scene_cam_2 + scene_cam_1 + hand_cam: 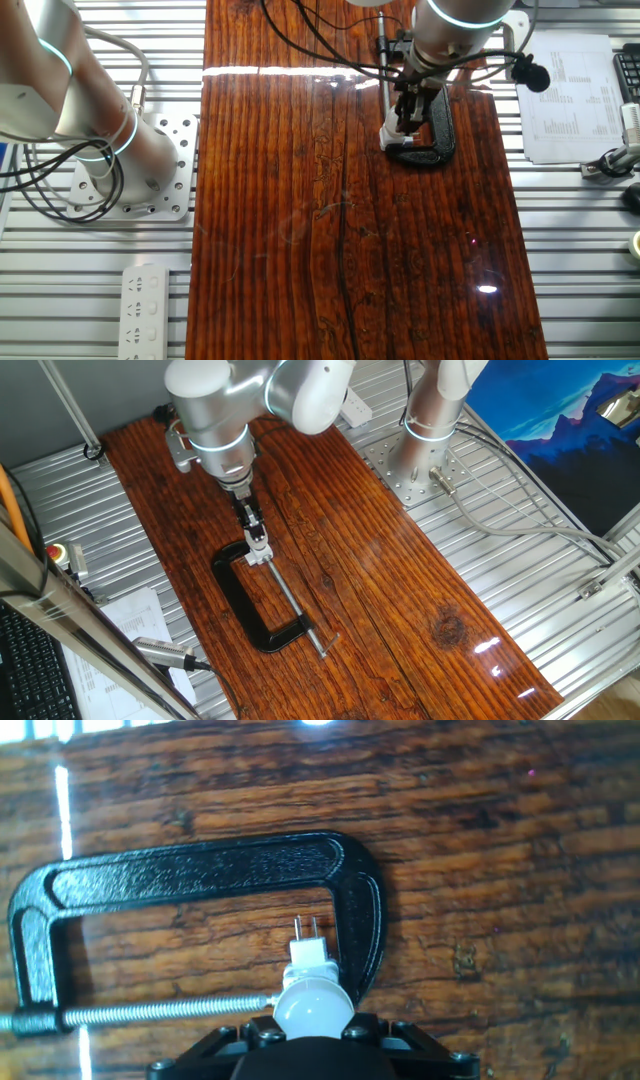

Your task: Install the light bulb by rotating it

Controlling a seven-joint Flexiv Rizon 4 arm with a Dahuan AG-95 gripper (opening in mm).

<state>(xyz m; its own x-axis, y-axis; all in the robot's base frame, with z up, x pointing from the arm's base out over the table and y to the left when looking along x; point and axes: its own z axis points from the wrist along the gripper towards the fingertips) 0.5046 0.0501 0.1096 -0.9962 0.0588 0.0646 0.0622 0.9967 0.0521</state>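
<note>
On the dark, striped wooden bench (400,580), a silver-and-white robot arm (215,415) reaches down over a black cast-iron C-clamp (255,610) lying flat, its threaded steel screw (290,600) running alongside. At the clamp's inner end, the arm's black two-finger pincer (255,535) sits over the small white frosted light bulb (312,1005), whose rounded dome fills the bottom of the hand view just ahead of the pincer body; the bulb appears held by the dome, though the fingertips themselves are out of sight, so the grip width cannot be told. A white base with two thin metal pins (306,928) projects from the bulb toward the clamp's frame.

The bulb looks light, smooth and fragile, likely slippery under twist; the dome's widest girth seems the sensible hold, with gentle pressure. The pins look easily bent. The clamp's curved frame and screw crowd the bulb on both sides, leaving little room for turning.
</note>
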